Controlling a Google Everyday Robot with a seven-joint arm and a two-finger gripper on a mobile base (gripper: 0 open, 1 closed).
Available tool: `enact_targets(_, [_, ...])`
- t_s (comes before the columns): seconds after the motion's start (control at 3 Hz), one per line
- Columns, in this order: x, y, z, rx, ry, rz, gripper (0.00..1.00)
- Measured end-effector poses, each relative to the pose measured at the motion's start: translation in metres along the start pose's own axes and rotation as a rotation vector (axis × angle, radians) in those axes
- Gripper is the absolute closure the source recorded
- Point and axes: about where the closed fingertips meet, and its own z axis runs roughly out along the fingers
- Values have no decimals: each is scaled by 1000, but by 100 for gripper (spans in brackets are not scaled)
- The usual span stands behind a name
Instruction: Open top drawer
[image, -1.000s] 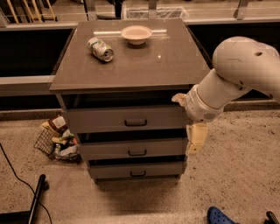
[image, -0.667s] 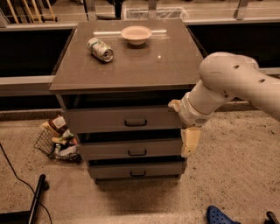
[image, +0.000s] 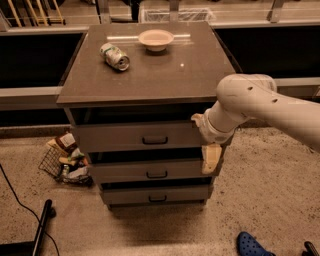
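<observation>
The top drawer (image: 120, 136) is the widest of three grey-brown drawers in a cabinet under a flat tabletop (image: 150, 75). Its front looks flush and closed, and its small dark bar handle (image: 155, 140) sits at the centre. My white arm (image: 250, 102) reaches in from the right. The gripper (image: 210, 159) hangs down in front of the cabinet's right edge, at the level of the second drawer (image: 145, 172). It is to the right of and slightly below the top drawer's handle and does not touch it. The bottom drawer (image: 155, 195) is closed.
A can (image: 114, 55) lies on its side and a shallow bowl (image: 156, 39) stands on the tabletop. A wire basket of trash (image: 67, 161) sits on the floor to the cabinet's left. A black pole and cable (image: 40, 227) are at the lower left. A blue shoe (image: 252, 245) is at the lower right.
My arm and gripper have moved left, from beside the cabinet's right edge to in front of it. The drawers have not moved.
</observation>
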Motion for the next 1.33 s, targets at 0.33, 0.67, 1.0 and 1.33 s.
enact_targets(0.33, [4,-21,9,45,12,-9,0])
enact_targets(0.67, [3,-38,23,44,6,-26,0])
enact_targets(1.0, [0,-49,38,22,-6,-45,0])
enact_targets(1.33, [-5,-56,51,-2,-12,-58,0])
